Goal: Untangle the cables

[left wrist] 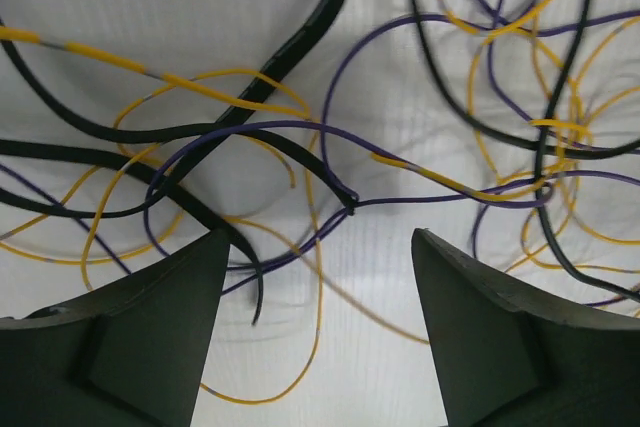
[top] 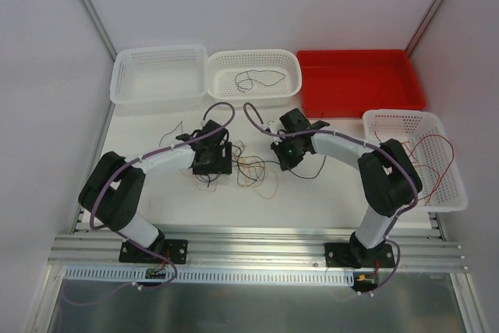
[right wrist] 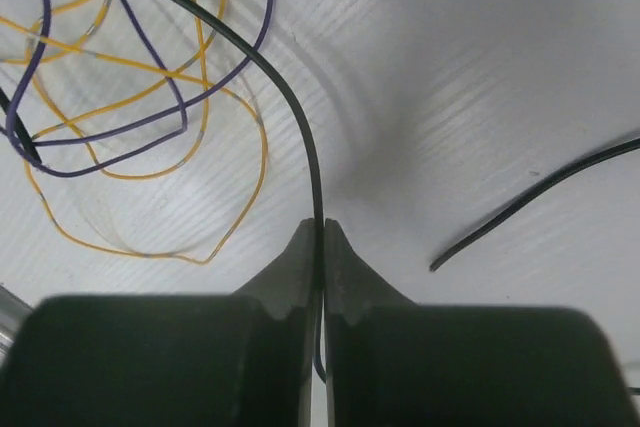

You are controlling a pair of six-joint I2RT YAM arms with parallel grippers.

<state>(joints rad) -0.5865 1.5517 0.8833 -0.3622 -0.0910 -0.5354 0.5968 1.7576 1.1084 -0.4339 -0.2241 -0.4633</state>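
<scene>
Black, orange-yellow and purple cables (top: 248, 165) lie in a loose tangle on the white bench (top: 327, 193), at its middle, between the two arms.

- Tangle, left wrist view: thick and thin black strands cross purple and yellow loops. A purple strand and a black one meet at a knot-like point near the centre.
- Black cable (right wrist: 316, 197): runs out of the tangle in a long curve into the right claw (right wrist: 320, 237). The claw is clenched on it, jaws pressed together with the strand between the tips.
- Second black strand (right wrist: 530, 197): lies loose on the bench to the right of that claw, apart from it.
- Left claw (left wrist: 318, 237): released, its fingers well apart and low over the left part of the tangle, with purple and yellow strands showing in the gap.
- Middle basket (top: 253, 56): white, at the far edge, holds one thin dark cable (top: 253, 79).
- Left basket (top: 160, 48): white, just beside the middle one.
- Red tray (top: 355, 54): far right.
- Right basket (top: 399, 113): white, beside the right arm, holds red cables (top: 433, 146).
</scene>
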